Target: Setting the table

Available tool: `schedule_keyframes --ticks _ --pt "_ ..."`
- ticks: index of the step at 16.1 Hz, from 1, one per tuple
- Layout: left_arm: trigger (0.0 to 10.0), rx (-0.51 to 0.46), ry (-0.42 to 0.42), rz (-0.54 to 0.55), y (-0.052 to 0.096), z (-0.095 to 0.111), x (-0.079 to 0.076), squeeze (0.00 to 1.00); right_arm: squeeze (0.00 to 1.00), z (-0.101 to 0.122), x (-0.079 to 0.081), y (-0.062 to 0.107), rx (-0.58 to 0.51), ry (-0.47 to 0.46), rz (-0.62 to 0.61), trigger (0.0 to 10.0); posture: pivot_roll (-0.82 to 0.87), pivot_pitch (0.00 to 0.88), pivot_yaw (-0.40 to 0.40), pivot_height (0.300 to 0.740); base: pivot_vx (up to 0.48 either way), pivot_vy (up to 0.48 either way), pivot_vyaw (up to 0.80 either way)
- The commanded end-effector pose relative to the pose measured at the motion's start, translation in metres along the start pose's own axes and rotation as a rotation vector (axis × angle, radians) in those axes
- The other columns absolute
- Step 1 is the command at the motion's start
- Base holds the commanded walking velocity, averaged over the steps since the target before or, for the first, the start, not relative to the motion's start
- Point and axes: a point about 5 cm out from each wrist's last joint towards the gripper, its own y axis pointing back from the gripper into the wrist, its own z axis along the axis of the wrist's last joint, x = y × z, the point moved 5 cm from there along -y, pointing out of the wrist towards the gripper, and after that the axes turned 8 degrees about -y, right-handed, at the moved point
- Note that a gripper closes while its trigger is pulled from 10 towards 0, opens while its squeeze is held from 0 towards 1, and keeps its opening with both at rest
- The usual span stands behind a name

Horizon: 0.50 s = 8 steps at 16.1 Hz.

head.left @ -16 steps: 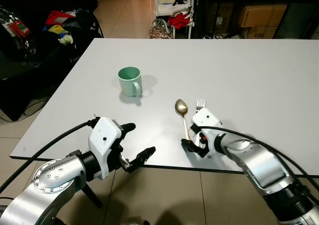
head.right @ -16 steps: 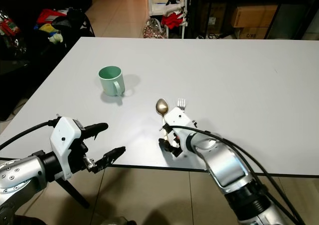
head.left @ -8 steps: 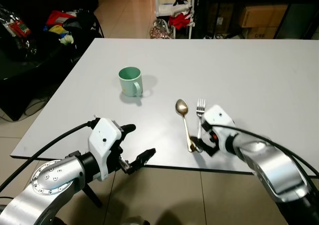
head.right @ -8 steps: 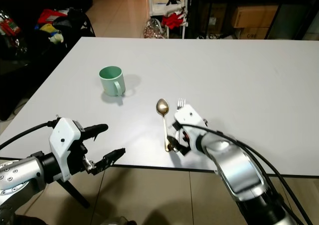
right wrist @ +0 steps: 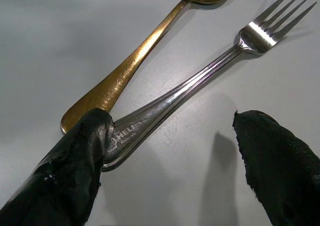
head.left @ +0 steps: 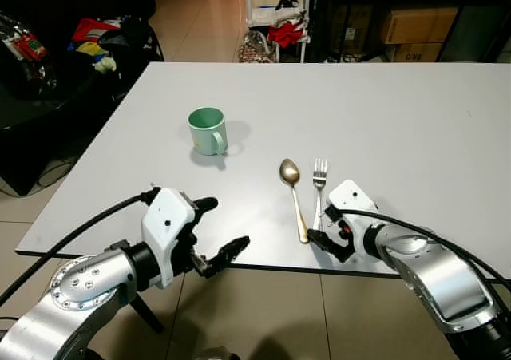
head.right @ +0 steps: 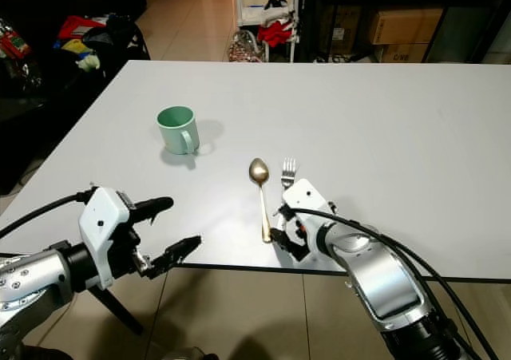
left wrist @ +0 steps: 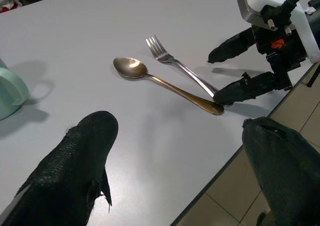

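Note:
A gold spoon (head.left: 293, 196) and a silver fork (head.left: 319, 186) lie side by side on the white table (head.left: 415, 128), their handles meeting near the front edge. My right gripper (head.left: 322, 231) is open at those handle ends. In the right wrist view one finger (right wrist: 80, 166) rests on the end of the fork (right wrist: 200, 80) beside the spoon (right wrist: 135, 60), and the other finger stands apart. A green mug (head.left: 207, 130) stands upright farther back to the left. My left gripper (head.left: 226, 226) is open and holds nothing, hovering at the table's front edge.
The table's front edge (head.left: 239, 264) runs just under both grippers, with tiled floor below. Bags and clutter (head.left: 104, 41) lie on the floor at the far left. A white rack (head.left: 279, 17) and cardboard boxes (head.left: 415, 25) stand behind the table.
My right gripper has moved right and back toward the front edge, uncovering the fork's handle. Spoon, fork, mug and left gripper have stayed put.

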Motion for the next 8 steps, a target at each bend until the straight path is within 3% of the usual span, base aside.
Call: schedule_keyframes --ticks 1,8 --pt "10.0 0.004 -0.017 0.001 0.0022 0.0021 0.0014 0.00 0.00 -0.0042 0.0002 -0.0014 0.016 -0.008 0.003 10.0 0.12 0.000 0.081 0.740 0.000 0.000 0.00" --pt "10.0 0.004 -0.017 0.001 0.0022 0.0021 0.0014 0.00 0.00 -0.0042 0.0002 -0.0014 0.016 -0.008 0.003 10.0 0.12 0.000 0.081 0.740 0.000 0.000 0.00"
